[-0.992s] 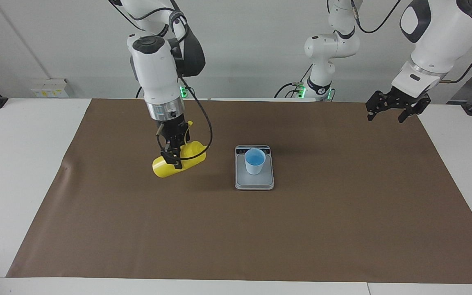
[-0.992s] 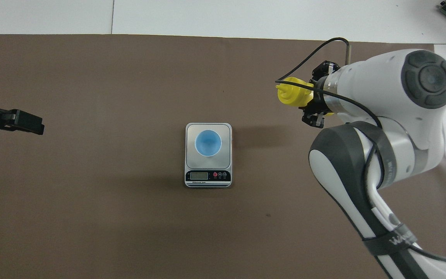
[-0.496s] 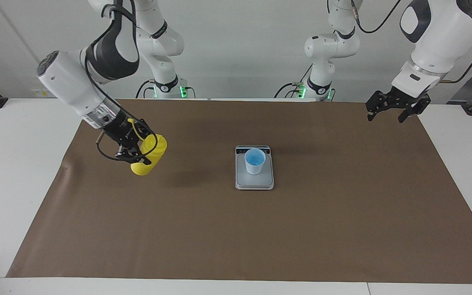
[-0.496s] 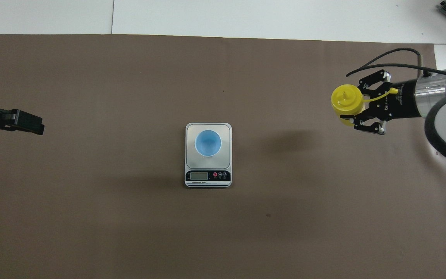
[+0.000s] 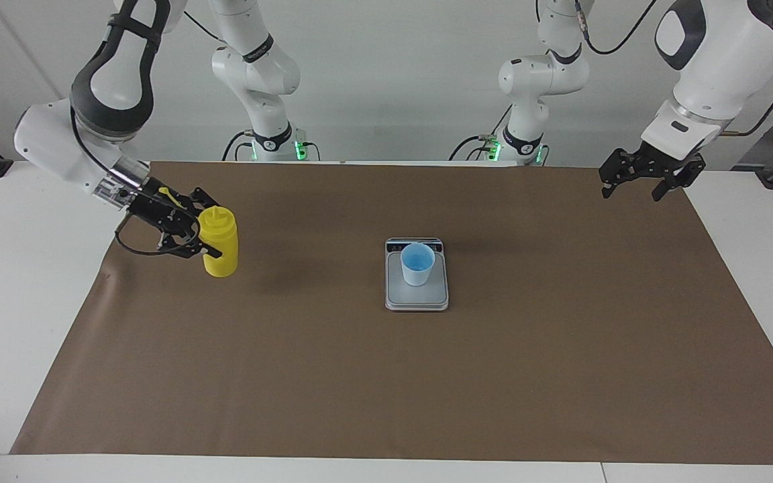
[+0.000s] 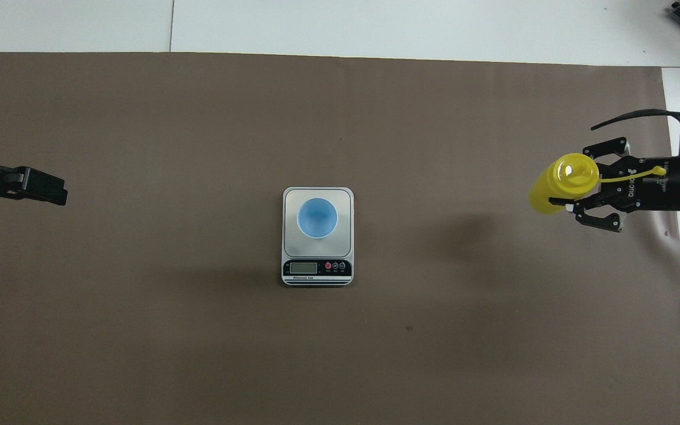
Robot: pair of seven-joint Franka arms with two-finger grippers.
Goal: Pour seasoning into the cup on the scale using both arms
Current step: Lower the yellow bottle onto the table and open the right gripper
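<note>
Right claw (image 5: 207, 235) grips the upright yellow bottle (image 5: 219, 243) at the frame's left; left claw (image 5: 641, 180) hangs open, upper right.

No lettering reads clearly; the scale (image 6: 317, 236) display and right gripper (image 6: 576, 203) markings are illegible.

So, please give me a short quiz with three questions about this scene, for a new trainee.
1. True or false: the small pale blue tapered cup stands on the flat silver-grey kitchen scale.
2. Which claw grips the yellow plastic squeeze bottle? A left, B right.
3. Fill in: the bottle is ___ (upright/tipped).

Key: 1 true. 2 B, the right claw; the left claw waits open over the brown mat's edge. 3 upright.
</note>
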